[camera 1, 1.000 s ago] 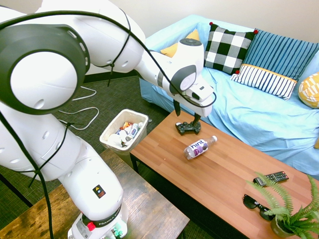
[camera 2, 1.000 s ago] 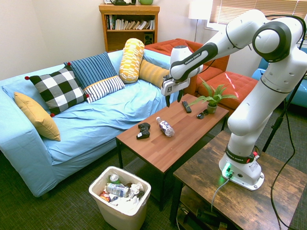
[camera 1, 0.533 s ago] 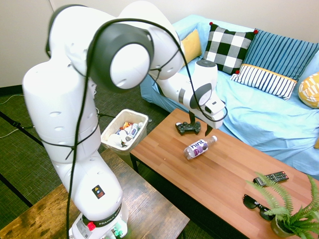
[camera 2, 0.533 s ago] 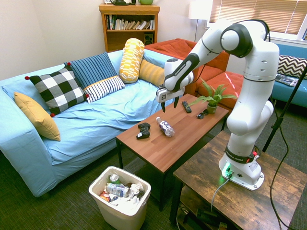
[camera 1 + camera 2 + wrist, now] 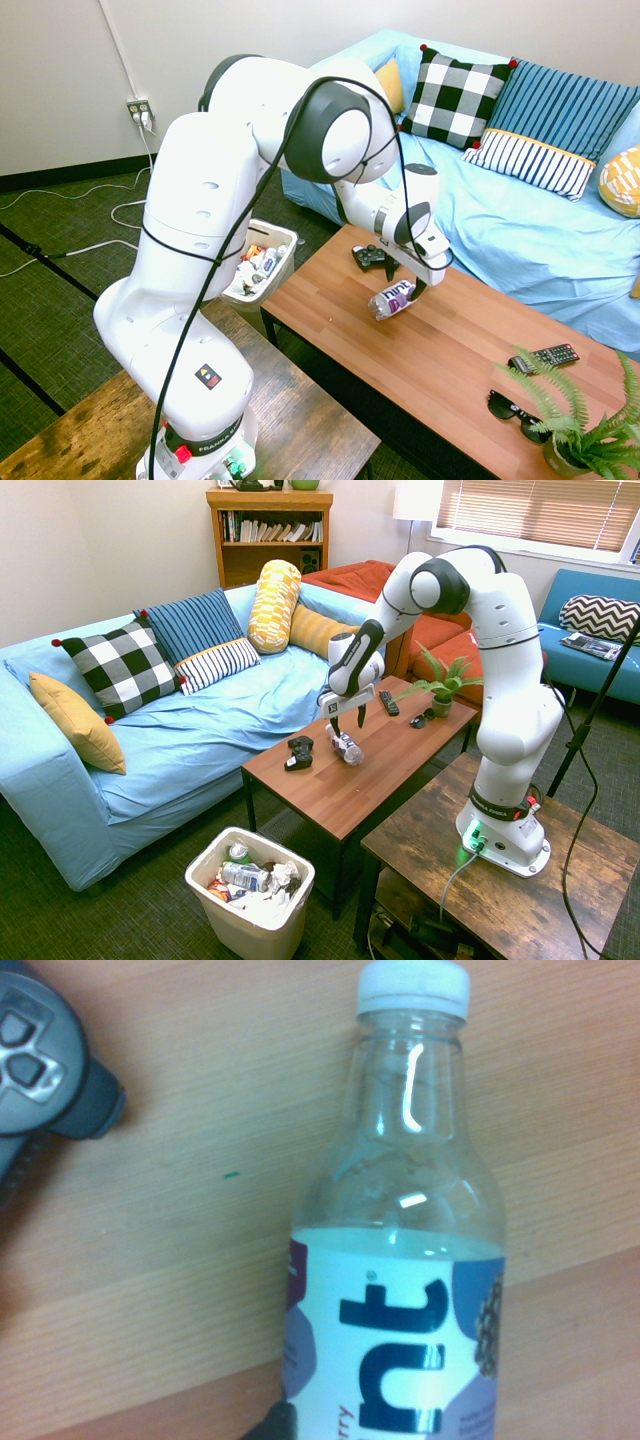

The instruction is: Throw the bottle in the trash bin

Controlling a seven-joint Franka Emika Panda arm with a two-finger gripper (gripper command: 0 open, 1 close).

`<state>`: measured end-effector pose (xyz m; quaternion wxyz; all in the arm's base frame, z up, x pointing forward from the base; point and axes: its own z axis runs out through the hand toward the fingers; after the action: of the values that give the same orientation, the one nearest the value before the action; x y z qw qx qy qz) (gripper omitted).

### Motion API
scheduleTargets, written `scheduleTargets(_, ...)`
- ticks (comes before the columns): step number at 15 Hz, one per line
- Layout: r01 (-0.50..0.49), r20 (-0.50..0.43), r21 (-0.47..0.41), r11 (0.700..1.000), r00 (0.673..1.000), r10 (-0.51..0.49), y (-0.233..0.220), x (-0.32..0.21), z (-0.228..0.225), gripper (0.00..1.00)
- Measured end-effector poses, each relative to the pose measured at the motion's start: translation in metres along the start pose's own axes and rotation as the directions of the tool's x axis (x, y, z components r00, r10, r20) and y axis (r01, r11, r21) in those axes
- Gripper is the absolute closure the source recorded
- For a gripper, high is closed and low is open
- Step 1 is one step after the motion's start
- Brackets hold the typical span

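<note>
Jaws (image 5: 347, 723) lowered, spread over bottle (image 5: 348, 748); trash bin (image 5: 205, 872) holds litter

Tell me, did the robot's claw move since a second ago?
Yes. The gripper has come down toward the coffee table, and now hangs open right over the bottle beside the game controller.

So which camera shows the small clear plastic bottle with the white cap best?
The wrist view: the small clear plastic bottle fills it, cap and label sharp. Both exterior views show it small, lying on the wooden coffee table, partly hidden by the gripper.
</note>
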<state>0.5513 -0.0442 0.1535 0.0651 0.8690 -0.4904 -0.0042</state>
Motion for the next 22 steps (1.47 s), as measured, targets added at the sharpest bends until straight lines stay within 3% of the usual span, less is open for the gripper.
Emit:
scheduleTargets(4, -0.015, 0.008, -0.011, 1.0, 1.0, 0.015, -0.009, 0.004, 0.018, 0.0)
scheduleTargets(5, -0.017, 0.019, -0.01, 1.0, 1.0, 0.018, -0.01, 0.005, 0.021, 1.0)
scheduleTargets(14, -0.022, 0.087, -0.013, 1.0, 0.996, 0.023, -0.009, 0.012, 0.044, 1.0)
scheduleTargets(22, -0.021, 0.126, 0.013, 1.0, 0.992, 0.02, -0.004, 0.035, 0.029, 1.0)
